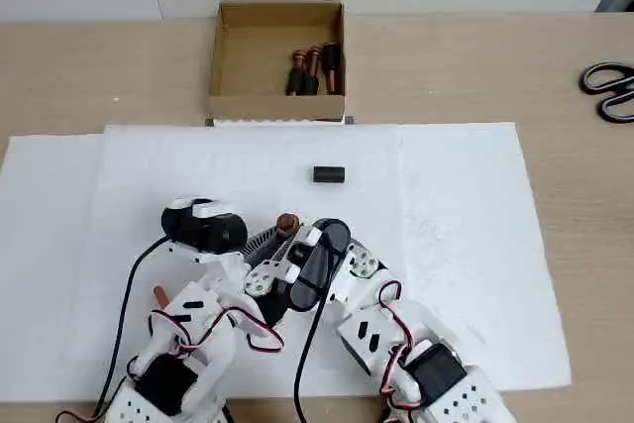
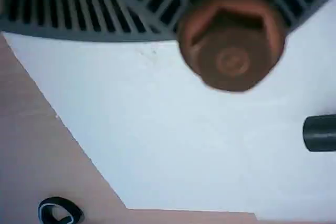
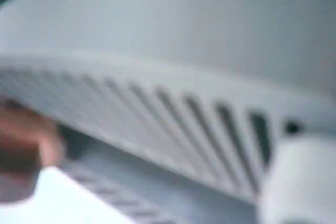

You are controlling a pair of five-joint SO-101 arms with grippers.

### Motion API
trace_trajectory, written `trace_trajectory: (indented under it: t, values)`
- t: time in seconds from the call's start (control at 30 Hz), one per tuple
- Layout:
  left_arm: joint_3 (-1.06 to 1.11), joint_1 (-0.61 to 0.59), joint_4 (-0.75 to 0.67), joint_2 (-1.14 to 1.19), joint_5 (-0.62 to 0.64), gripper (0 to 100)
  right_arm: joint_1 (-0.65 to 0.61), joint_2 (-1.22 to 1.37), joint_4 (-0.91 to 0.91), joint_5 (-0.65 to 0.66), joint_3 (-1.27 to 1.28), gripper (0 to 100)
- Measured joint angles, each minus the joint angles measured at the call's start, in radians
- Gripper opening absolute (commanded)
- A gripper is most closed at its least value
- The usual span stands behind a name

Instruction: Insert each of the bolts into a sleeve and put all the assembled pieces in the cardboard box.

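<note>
My left gripper [image 1: 281,232] is shut on a copper bolt [image 1: 287,222] just above the white paper, near the front middle. Its hex head [image 2: 231,40] faces the left wrist camera, below a ribbed finger [image 2: 94,3]. My right gripper [image 1: 317,250] sits close against the bolt from the right. The right wrist view has the copper bolt [image 3: 23,140] beside a ribbed finger [image 3: 157,124]. A loose black sleeve [image 1: 328,174] [image 2: 320,132] lies on the paper further back. Another copper bolt [image 1: 160,296] lies by the left arm. The cardboard box [image 1: 226,56] holds three assembled pieces [image 1: 314,68].
White paper [image 1: 446,245] covers the middle of the wooden table. Scissors [image 1: 609,91] [image 2: 60,211] lie at the far right edge. The box stands beyond the paper's back edge, left of centre.
</note>
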Motion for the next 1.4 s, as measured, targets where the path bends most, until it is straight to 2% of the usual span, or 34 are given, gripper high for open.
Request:
trace_trajectory:
  t: [0.17,0.4,0.5,0.97,1.17,1.3,1.4]
  values:
    - [-0.009,0.0,0.009,-0.003,-0.049,1,0.0,0.0,0.0,0.0,-0.017,0.3]
    - [-0.011,-0.071,0.071,-0.005,-0.123,19,0.014,0.003,0.0,0.002,-0.018,0.3]
    - [-0.023,-0.109,0.103,-0.005,-0.135,22,0.021,0.003,0.0,0.003,-0.018,0.3]
    - [-0.19,-0.109,0.272,0.005,-0.135,23,0.04,-0.002,-0.002,0.003,-0.043,0.3]
    - [-0.347,-0.023,0.37,0.005,-0.117,23,0.037,-0.002,-0.003,0.003,-0.043,0.3]
    - [-0.365,-0.086,0.37,0.005,-0.153,22,0.037,-0.002,-0.003,0.003,-0.043,0.3]
    - [-0.365,-0.16,0.37,0.005,-0.199,13,0.037,-0.002,-0.003,0.003,-0.043,0.3]
